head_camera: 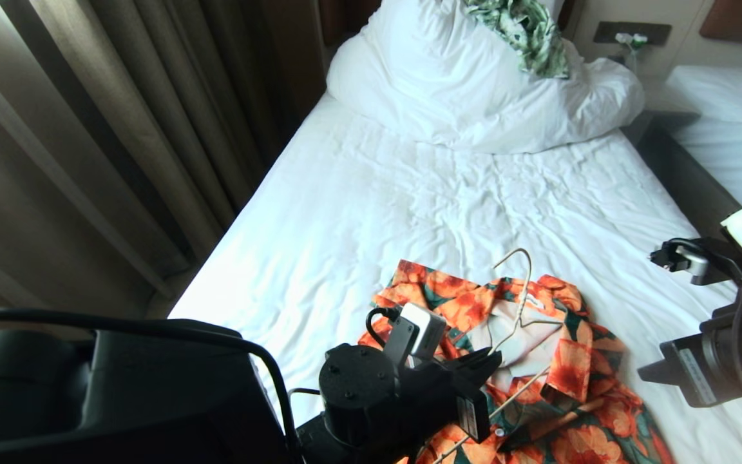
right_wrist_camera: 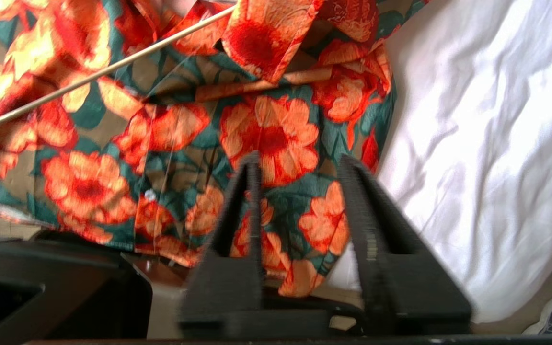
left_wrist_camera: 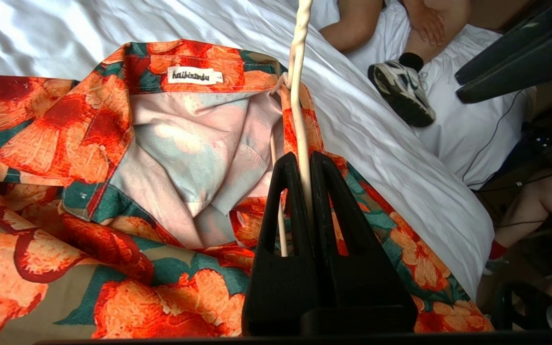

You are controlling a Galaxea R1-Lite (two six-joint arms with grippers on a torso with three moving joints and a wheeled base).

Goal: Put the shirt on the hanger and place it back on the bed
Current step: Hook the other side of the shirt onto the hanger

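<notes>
Wire hanger [head_camera: 520, 303] partly inside shirt [head_camera: 577, 393] at 6 o'clock on bed [head_camera: 358, 212]; left gripper [left_wrist_camera: 304, 165] clamps it | right gripper [right_wrist_camera: 300, 167] parted, empty | shoulders unseated

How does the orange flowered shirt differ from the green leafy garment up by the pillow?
The shirt is orange-flowered, spread near the foot of the bed, with the hanger on it. The green-and-white garment is leaf-printed, bunched on the duvet, with no hanger. Both lie on the same bed.
</notes>
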